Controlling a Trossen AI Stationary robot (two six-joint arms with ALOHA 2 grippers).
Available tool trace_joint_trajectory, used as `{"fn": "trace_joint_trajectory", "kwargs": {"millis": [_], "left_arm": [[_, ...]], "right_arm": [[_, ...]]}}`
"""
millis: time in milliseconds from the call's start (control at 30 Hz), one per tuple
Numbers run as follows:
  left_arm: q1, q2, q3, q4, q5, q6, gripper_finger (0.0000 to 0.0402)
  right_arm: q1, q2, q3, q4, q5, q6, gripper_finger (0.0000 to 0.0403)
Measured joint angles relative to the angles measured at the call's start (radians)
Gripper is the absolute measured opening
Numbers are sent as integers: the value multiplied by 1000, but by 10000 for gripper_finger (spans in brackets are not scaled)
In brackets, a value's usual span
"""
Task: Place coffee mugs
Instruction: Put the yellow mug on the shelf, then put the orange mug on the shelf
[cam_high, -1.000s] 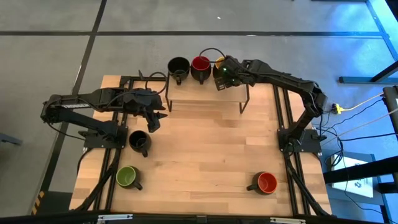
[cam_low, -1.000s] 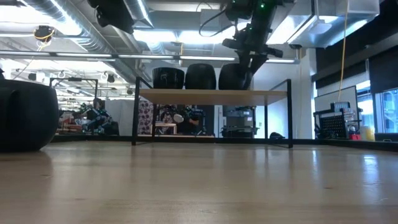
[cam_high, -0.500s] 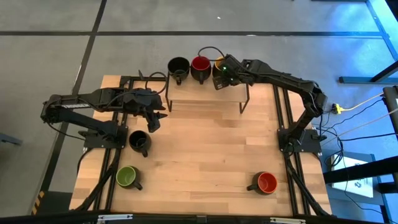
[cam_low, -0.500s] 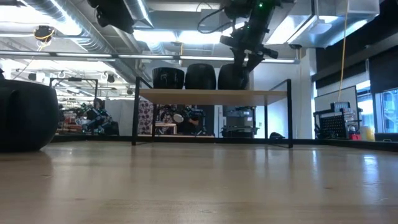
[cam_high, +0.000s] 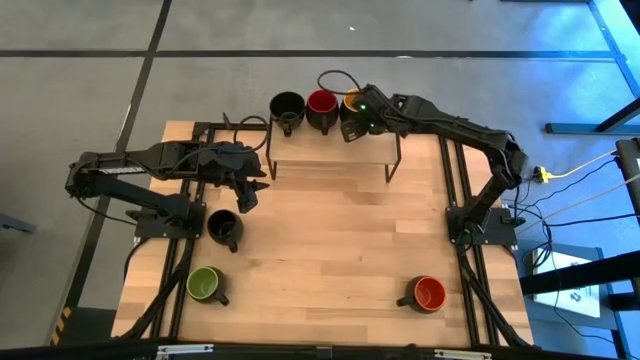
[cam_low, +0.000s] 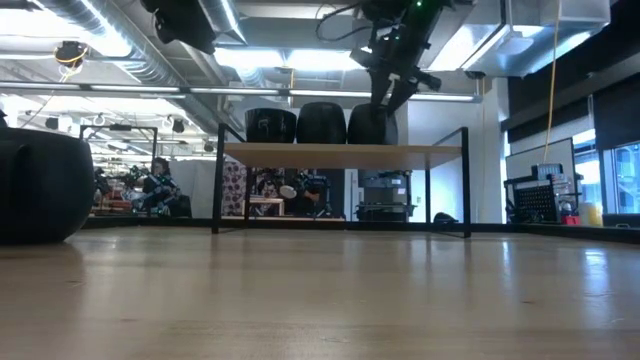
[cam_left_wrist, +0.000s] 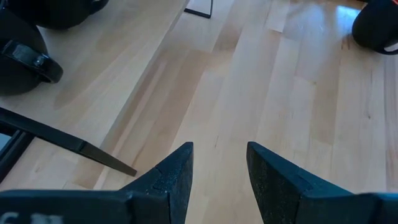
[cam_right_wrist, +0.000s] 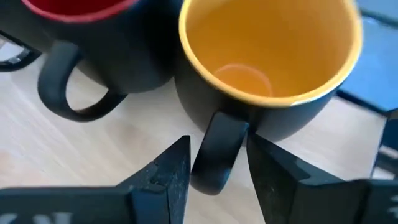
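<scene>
Release looked like the step in hand: the right pincer (cam_right_wrist: 214, 163) sat spread astride the yellow mug's (cam_right_wrist: 268, 65) handle on the far shelf (cam_high: 335, 140). Next it needed a clean withdrawal. Left pincer (cam_left_wrist: 219, 168) hovered spread over the table (cam_high: 330, 240). 6 mugs: 3 on the shelf, 3 on the table.

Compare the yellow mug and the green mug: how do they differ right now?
Place: the yellow mug stands on the raised shelf at the table's far edge, third in a row; the green mug sits on the table near the front left corner.
Grip: the right gripper straddles the yellow mug's handle, fingers apart; nothing touches the green mug.
Inside colour: yellow against green.
Shared: both upright, dark outside, empty.
</scene>
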Motion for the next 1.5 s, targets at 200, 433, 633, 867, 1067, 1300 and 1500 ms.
{"fn": "trace_joint_trajectory", "kwargs": {"millis": [200, 433, 633, 867, 1067, 1300, 1500], "left_arm": [[0, 0, 0, 0, 0, 0, 144], [0, 0, 0, 0, 0, 0, 144], [0, 0, 0, -22, 11, -4, 144], [-48, 0, 0, -12, 61, -27, 144], [-110, 14, 0, 64, 61, -52, 144], [-173, 83, 2, 174, 61, -54, 144], [-204, 170, 1, 235, 72, -102, 144]], "right_arm": [[11, -50, 0, -4, 45, -24, 145], [16, -90, 0, -4, -18, -25, 145], [104, -162, 0, -37, -124, -56, 145], [385, -245, 0, -227, -153, -17, 145], [661, -248, -61, -272, -155, 198, 145], [923, -267, -209, -271, -160, 531, 145], [1140, -309, -339, -262, -153, 853, 145]]}}
